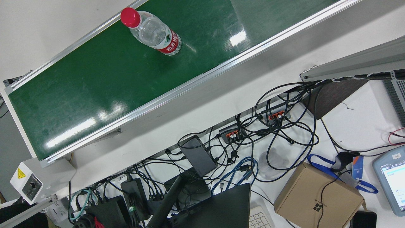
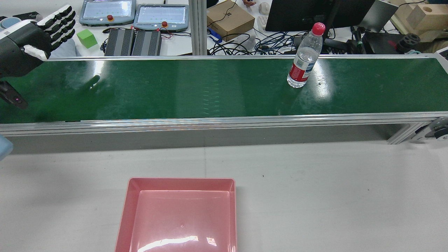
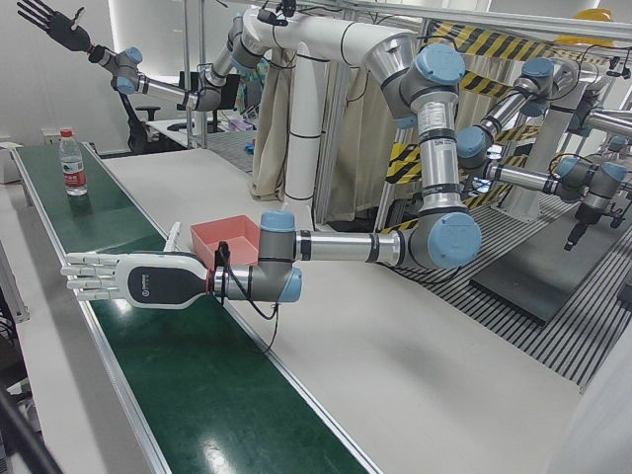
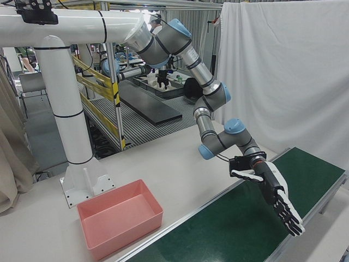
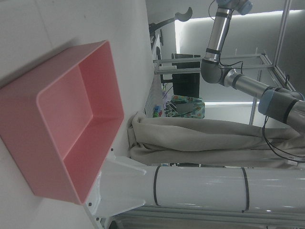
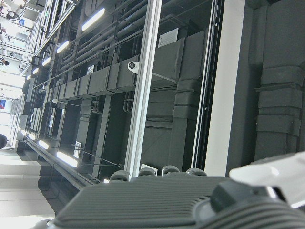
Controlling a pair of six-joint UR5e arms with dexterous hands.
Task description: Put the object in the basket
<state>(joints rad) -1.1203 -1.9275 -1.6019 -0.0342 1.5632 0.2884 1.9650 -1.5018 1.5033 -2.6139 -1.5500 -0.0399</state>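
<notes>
On the green conveyor (image 2: 175, 91) the water bottle (image 2: 303, 57) stands upright and ungrasped, well apart from the empty pink basket (image 2: 123, 217); both the left hand (image 3: 128, 279) and right hand (image 3: 51, 22) are spread with fingers empty, so nothing is done.

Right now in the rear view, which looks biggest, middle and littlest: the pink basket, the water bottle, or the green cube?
1. pink basket: by far the biggest, though it also sits nearest the camera.
2. water bottle: middle.
3. green cube: littlest, but it sits farthest back, beyond the belt.
</notes>
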